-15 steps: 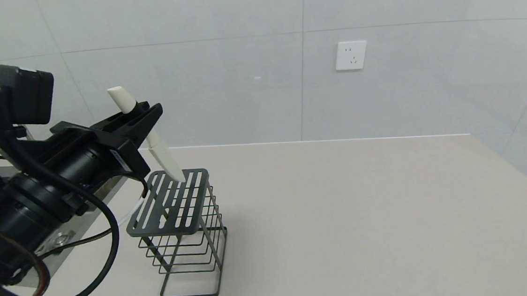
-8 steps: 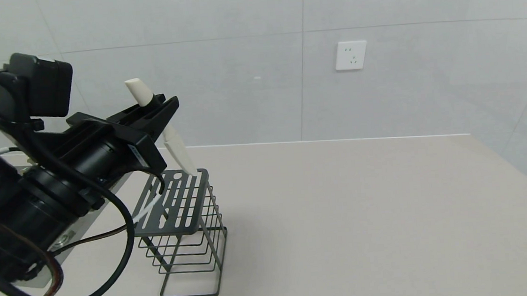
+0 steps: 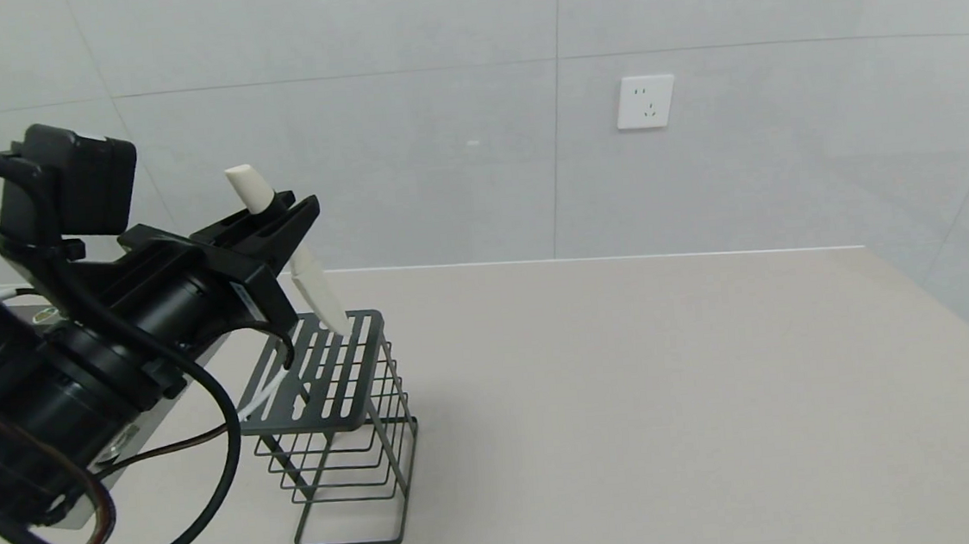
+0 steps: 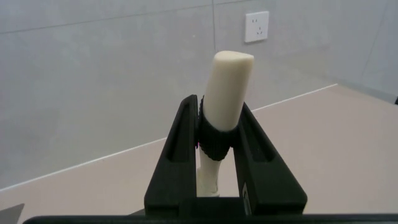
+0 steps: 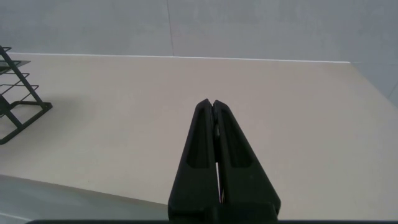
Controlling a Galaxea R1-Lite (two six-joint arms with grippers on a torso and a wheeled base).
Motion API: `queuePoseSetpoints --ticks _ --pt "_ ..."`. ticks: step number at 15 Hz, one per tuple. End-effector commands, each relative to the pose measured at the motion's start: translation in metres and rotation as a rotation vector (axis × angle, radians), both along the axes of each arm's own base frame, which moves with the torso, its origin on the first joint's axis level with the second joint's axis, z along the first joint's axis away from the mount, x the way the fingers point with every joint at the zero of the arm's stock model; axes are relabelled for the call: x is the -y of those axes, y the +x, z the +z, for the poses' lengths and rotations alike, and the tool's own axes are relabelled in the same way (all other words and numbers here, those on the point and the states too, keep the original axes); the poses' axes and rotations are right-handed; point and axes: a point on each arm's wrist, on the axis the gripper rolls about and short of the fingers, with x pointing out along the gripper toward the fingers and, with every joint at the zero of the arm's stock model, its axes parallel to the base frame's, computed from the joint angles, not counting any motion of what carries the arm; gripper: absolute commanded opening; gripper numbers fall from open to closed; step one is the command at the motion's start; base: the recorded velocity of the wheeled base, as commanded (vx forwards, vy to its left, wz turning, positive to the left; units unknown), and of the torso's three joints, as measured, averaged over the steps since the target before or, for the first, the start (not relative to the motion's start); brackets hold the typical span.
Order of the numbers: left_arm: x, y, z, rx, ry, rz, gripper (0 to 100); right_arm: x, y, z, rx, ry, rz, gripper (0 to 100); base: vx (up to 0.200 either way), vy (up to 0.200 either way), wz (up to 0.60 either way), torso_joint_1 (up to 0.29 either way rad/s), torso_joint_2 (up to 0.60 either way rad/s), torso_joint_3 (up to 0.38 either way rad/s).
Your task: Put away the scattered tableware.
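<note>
One white utensil (image 3: 319,295) gripped by left pincer (image 3: 277,215), tilted, lower tip at wire rack (image 3: 320,384) top; right pincer (image 5: 214,109) clenched, empty.

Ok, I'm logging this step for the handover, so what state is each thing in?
left gripper: jaws shut on the white utensil
white utensil: held tilted, lower tip at the slotted top of the rack; in a slot or not, cannot tell
rack: upright on the counter
right gripper: jaws shut, empty
</note>
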Motion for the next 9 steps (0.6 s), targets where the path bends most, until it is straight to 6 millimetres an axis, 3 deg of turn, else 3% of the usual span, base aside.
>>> queuePoseSetpoints --ticks 1,9 --pt "0.0002 0.0013 0.0031 0.012 -0.007 0.002 0 0.0000 0.0003 0.0001 -0.003 0.000 -0.002 0 0.000 0.000 0.00 0.000 0.00 0.000" --pt "0.0021 0.0040 -0.0020 0.003 0.021 -0.021 0 0.0000 0.0003 0.0001 -0.003 0.000 0.000 0 0.000 0.000 0.00 0.000 0.00 0.000"
